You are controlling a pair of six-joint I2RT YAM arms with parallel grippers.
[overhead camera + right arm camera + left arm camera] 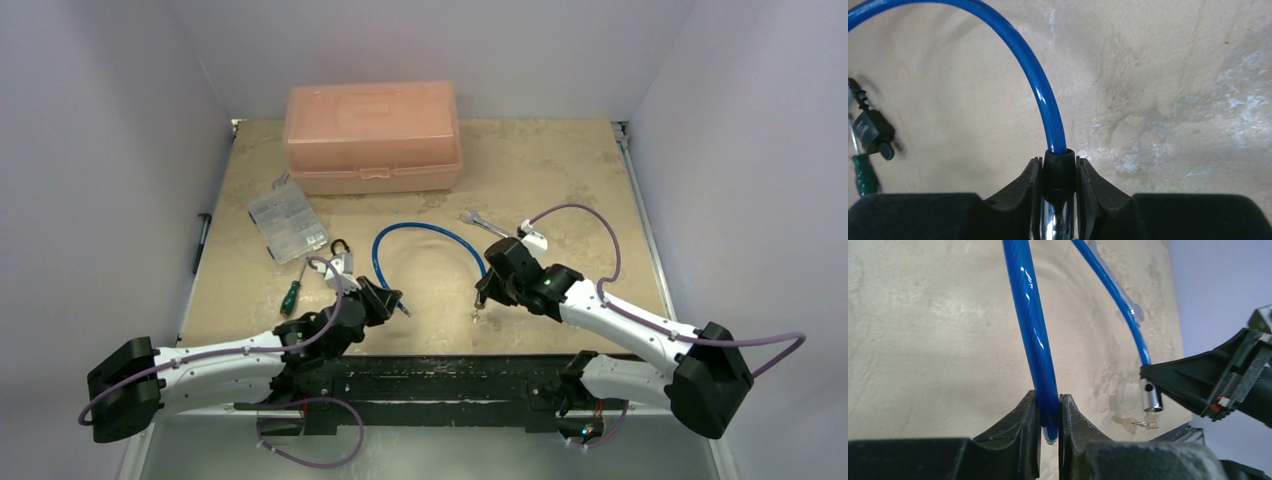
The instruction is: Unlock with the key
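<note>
A blue cable lock (430, 230) is held in an arc above the table. My left gripper (400, 303) is shut on the cable's free pin end (1045, 390). My right gripper (483, 290) is shut on the lock's black collar (1058, 167) and chrome cylinder (1151, 397). A small bunch of bare silver keys (1143, 422) hangs from the cylinder. A black block-shaped thing lies far left in the right wrist view, blurred. A small round black piece (887, 150) sits against it; I cannot tell whether it is the key's head. The block-shaped thing is partly hidden in the top view.
A pink plastic box (372, 135) stands at the back. A clear parts organiser (288, 218) lies left of centre. A green-handled screwdriver (292, 292) lies beside my left arm. A silver wrench (480, 222) lies behind my right gripper.
</note>
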